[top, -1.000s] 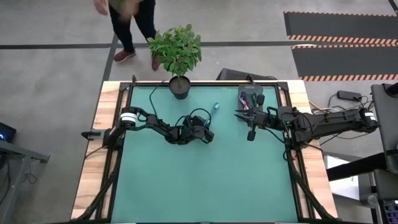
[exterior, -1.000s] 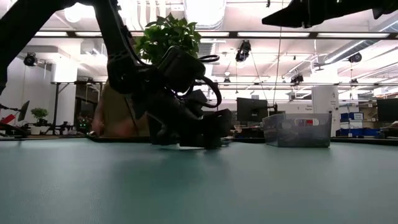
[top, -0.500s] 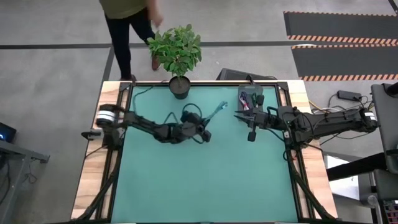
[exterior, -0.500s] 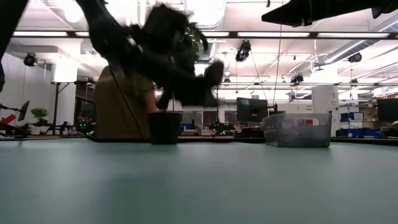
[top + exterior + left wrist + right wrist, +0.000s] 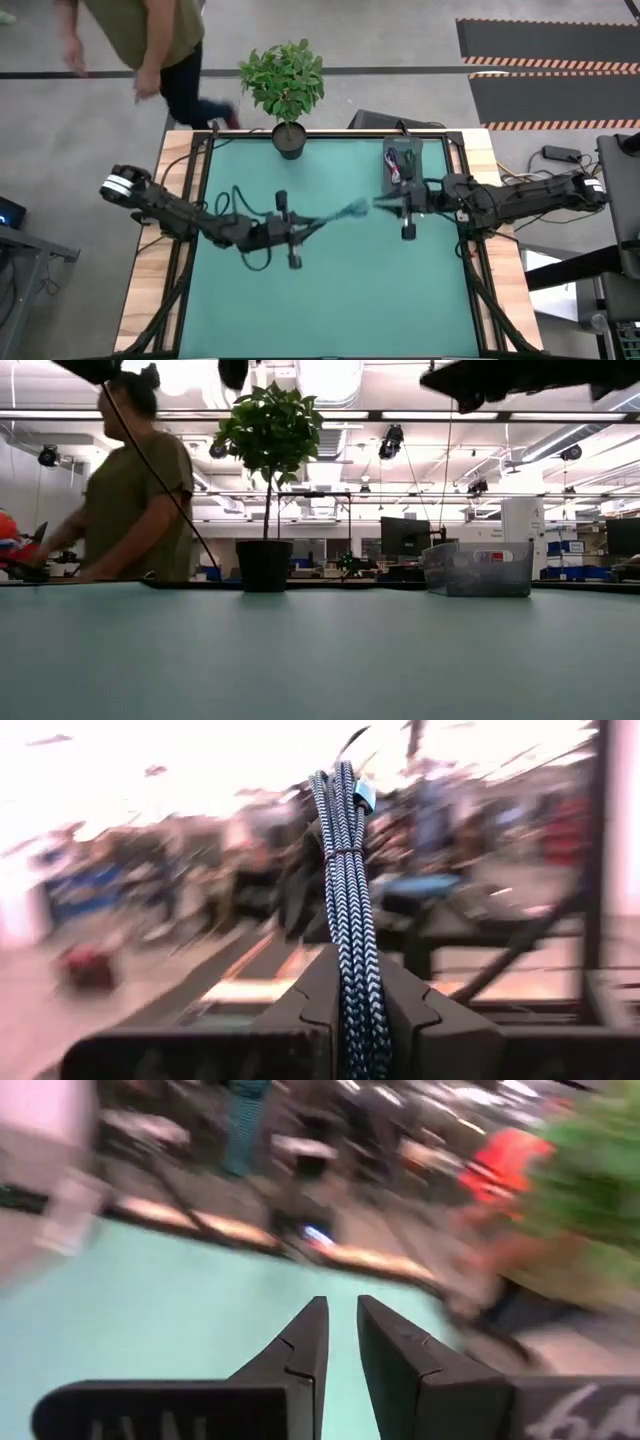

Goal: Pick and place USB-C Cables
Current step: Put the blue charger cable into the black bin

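Above mid-table, left end effector (image 5: 350, 1010) gripping teal cable (image 5: 350, 910)

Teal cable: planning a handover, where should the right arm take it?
Probably the free end of the teal cable sticking out past the left gripper, which clamps it lower down. The bundle points at the right gripper, so come straight on from that side, jaws across the strands.

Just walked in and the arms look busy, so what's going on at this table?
The left gripper is shut on a teal braided cable bundle, held up above the green table and reaching toward the right arm. The right gripper is empty, its fingers slightly apart, near the clear plastic bin at the table's far edge. A person passes to the left of the potted plant.
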`<state>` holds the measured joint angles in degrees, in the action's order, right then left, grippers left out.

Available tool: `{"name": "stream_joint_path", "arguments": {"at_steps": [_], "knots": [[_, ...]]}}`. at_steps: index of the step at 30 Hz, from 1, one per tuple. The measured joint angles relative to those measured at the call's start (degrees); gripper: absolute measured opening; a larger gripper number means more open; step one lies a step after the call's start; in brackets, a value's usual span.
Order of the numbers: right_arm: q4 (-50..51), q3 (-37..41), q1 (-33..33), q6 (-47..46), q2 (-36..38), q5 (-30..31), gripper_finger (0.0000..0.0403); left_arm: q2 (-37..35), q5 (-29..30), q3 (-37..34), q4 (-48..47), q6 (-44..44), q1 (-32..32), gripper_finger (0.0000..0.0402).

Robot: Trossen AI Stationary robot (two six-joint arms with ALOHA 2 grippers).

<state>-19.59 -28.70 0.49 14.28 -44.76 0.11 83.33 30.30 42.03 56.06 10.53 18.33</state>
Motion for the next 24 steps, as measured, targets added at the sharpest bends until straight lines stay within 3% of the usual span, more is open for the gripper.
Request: {"name": "stream_joint_path", "arguments": {"at_steps": [2, 4, 11, 16, 20, 24], "knots": [[-11.3, 2.9, 0.0, -2.9, -3.2, -7.3, 0.0039, 0.0, -3.6, -1.0, 3.9, 1.7, 0.4, 0.0017], [-24.4, 5.2, 0.3, -4.6, -7.5, -11.0, 0.0032, 0.3, -6.2, -1.4, 6.8, 1.9, 0.4, 0.0017], [-54.9, 6.0, 0.4, -8.1, -23.7, -11.5, 0.0019, 0.7, -10.2, -1.5, 8.2, 2.1, 0.4, 0.0017], [-60.3, 0.9, 0.4, -8.7, -32.4, -12.3, 0.0045, 0.7, -10.2, -1.5, 8.7, 1.9, 0.4, 0.0017], [-60.5, -3.9, 0.4, -8.5, -36.1, -12.9, 0.0091, 0.7, -10.1, -1.5, 9.3, 1.9, 0.1, 0.0017], [-60.4, -7.3, 0.4, -8.2, -37.6, -17.3, 0.0141, 0.7, -9.9, -1.5, 9.1, 1.9, -0.3, 0.0017]]}}
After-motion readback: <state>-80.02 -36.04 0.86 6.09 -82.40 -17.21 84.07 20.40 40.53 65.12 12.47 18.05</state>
